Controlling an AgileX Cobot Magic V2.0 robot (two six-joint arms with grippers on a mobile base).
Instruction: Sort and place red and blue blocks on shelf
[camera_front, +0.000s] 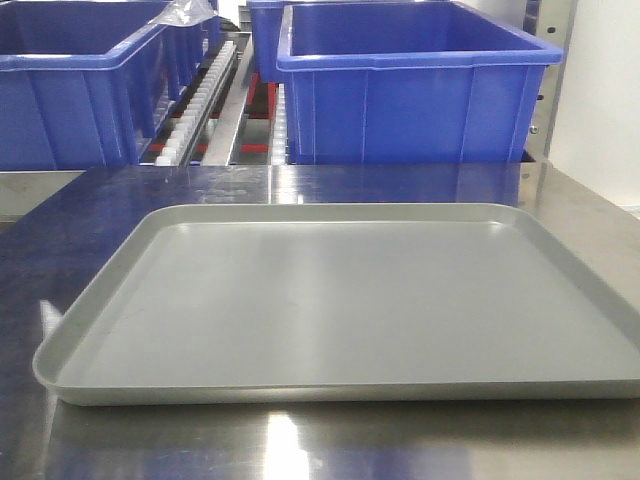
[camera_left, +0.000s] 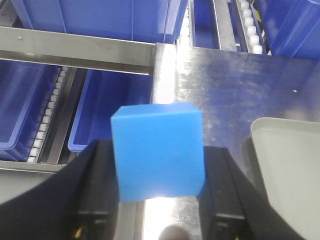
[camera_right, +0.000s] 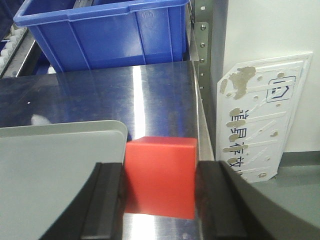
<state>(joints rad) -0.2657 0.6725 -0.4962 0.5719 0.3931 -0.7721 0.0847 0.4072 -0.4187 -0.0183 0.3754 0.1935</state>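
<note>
In the left wrist view my left gripper (camera_left: 159, 172) is shut on the blue block (camera_left: 157, 150), held in the air over the left end of the steel table near the shelf's metal rail (camera_left: 75, 50). In the right wrist view my right gripper (camera_right: 159, 192) is shut on the red block (camera_right: 160, 175), held just above the table beside the tray's right corner. Neither gripper nor block shows in the front view, where the shelf (camera_front: 215, 95) with its white rollers stands behind the table.
A flat grey tray (camera_front: 340, 300) fills the middle of the steel table (camera_front: 400, 180). Large blue bins (camera_front: 410, 85) (camera_front: 70, 90) sit on the shelf behind, with more bins (camera_left: 115, 105) on a lower tier at the left. A white wall plaque (camera_right: 260, 115) is right of the table.
</note>
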